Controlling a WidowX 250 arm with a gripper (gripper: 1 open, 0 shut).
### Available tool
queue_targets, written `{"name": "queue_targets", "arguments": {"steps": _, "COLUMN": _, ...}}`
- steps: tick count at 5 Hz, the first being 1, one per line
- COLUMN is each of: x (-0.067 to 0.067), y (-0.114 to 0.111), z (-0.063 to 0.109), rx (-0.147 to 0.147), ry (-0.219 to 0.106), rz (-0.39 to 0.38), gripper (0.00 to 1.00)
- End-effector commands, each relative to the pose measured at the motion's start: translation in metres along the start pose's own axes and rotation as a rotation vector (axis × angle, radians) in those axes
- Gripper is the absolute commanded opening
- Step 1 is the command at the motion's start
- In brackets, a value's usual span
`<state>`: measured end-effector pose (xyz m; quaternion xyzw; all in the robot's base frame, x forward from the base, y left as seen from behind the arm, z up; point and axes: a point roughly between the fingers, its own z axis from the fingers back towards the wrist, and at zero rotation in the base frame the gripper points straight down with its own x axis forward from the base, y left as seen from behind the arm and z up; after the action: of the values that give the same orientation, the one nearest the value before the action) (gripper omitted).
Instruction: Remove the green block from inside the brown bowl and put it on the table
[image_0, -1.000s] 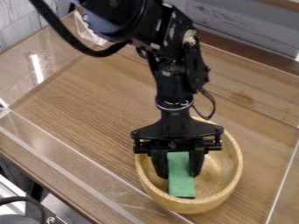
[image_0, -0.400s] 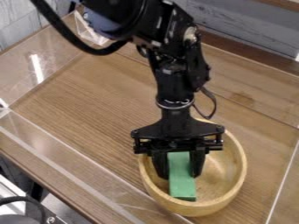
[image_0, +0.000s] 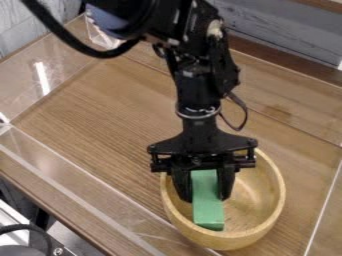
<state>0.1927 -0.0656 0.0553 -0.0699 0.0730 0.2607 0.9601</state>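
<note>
Since a second earlier, we saw the bowl (image_0: 227, 205) shift slightly at lower right; our gripper (image_0: 203, 186) pinched the flat, bright green block (image_0: 209, 196), tilted inside the bowl.

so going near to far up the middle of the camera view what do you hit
brown bowl near rim → green block → gripper shut on the block → black robot arm up to the top edge

Wide bare tabletop (image_0: 100, 125) is left open from nine to twelve o'clock of the brown bowl (image_0: 265, 214), whose thick rim rings the pincer (image_0: 198, 187) and the green block (image_0: 209, 198), while passage at the edges is barred by clear acrylic walls (image_0: 67, 185).
</note>
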Motion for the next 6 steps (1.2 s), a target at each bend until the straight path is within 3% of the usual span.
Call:
{"name": "queue_targets", "arguments": {"steps": 1, "x": 0.004, "y": -0.002, "z": 0.019, "rx": -0.031, "ry": -0.036, "rz": -0.003, "gripper": 0.00}}
{"name": "queue_targets", "arguments": {"steps": 4, "x": 0.005, "y": 0.012, "z": 0.058, "rx": -0.066, "ry": -0.068, "rz": 0.004, "gripper": 0.00}}
{"name": "queue_targets", "arguments": {"steps": 6, "x": 0.031, "y": 0.046, "z": 0.093, "rx": -0.077, "ry": -0.122, "rz": 0.020, "gripper": 0.00}}
